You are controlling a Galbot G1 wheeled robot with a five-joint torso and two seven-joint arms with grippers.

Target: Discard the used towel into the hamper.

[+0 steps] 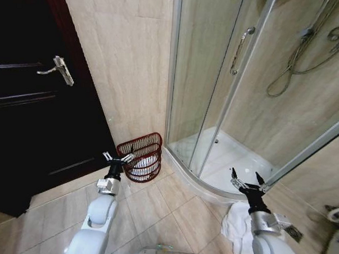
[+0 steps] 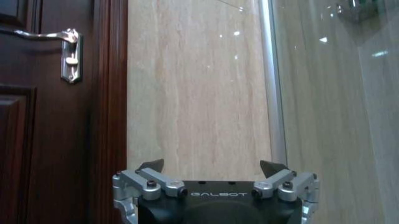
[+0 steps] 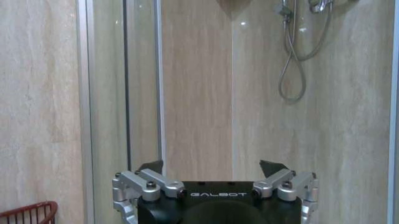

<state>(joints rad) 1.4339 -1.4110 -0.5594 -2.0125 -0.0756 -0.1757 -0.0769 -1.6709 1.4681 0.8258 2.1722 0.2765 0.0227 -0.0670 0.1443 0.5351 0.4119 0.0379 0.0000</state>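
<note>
The hamper (image 1: 142, 156), a small round reddish-brown wire basket with something white inside, stands on the floor against the wall beside the shower; its rim (image 3: 28, 212) shows in the right wrist view. A crumpled white towel (image 1: 238, 230) lies on the tiles at the lower right, partly hidden behind my right arm. My left gripper (image 1: 118, 157) is open and empty, held just left of the hamper and facing the wall (image 2: 212, 168). My right gripper (image 1: 246, 179) is open and empty, raised above the towel and facing the shower (image 3: 212, 168).
A dark wooden door (image 1: 29, 109) with a metal handle (image 1: 58, 69) fills the left. A curved glass shower enclosure (image 1: 238, 96) with a white tray (image 1: 230, 163) stands to the right. Beige floor tiles (image 1: 160, 211) lie between my arms.
</note>
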